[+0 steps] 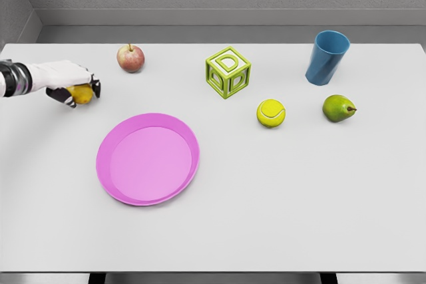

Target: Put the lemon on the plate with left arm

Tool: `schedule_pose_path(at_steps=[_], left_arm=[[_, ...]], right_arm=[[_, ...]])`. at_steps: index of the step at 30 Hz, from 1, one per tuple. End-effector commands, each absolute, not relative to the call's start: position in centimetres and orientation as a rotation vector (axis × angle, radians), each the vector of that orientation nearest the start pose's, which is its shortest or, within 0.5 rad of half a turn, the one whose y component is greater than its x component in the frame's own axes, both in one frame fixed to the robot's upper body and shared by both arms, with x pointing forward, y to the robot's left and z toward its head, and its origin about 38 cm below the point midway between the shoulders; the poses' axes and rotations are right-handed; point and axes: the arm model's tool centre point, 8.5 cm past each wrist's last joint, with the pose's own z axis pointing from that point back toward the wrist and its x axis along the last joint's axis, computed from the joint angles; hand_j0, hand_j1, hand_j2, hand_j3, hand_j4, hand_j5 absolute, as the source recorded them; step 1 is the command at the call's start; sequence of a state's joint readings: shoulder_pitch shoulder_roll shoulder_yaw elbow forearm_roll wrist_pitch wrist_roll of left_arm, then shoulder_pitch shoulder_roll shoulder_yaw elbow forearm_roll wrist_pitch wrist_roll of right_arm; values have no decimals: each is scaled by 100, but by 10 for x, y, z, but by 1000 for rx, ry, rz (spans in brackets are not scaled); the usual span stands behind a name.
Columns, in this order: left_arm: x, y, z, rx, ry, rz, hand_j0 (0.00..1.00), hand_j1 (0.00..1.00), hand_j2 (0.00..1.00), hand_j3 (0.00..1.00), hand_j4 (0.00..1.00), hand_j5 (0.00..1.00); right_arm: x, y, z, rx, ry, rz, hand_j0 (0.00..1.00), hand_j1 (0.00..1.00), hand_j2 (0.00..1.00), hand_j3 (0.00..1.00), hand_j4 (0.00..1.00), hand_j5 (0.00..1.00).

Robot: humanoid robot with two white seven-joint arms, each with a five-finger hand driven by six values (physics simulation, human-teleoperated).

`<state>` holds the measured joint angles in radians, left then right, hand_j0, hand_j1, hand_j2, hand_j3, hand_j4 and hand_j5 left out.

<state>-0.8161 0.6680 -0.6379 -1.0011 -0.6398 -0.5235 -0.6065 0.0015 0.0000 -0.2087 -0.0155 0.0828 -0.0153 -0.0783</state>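
Observation:
A yellow lemon (82, 94) sits at the far left of the white table, mostly wrapped by my left hand (74, 88), whose fingers curl around it. The arm enters from the left edge. The pink plate (120, 177) lies flat to the lower right of the hand, apart from it, with nothing on it. My right arm does not show.
A red apple (130, 58) stands just behind and right of the hand. Further right are a green letter block (228, 72), a tennis ball (271, 113), a green pear (339, 108) and a blue cup (327, 57).

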Motion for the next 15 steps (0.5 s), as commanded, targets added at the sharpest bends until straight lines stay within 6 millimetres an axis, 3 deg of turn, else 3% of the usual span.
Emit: schedule_pose_path(at_steps=[1,8,15], left_arm=[[506,351,186,561,-1006,-1983,53,53,53,53,53,53],[498,326,202,542,-1112,-2024,53,53,53,53,53,53],[487,304,203,496,-1149,-2098,53,53,53,53,53,53]], right_arm=[[5,-279,-261,-169,-30,-126,100,100,100,100,100,100],[5,-279,-261,-169,-30,-126,100,100,100,100,100,100],[5,-279,-261,-169,-30,-126,100,100,100,100,100,100]])
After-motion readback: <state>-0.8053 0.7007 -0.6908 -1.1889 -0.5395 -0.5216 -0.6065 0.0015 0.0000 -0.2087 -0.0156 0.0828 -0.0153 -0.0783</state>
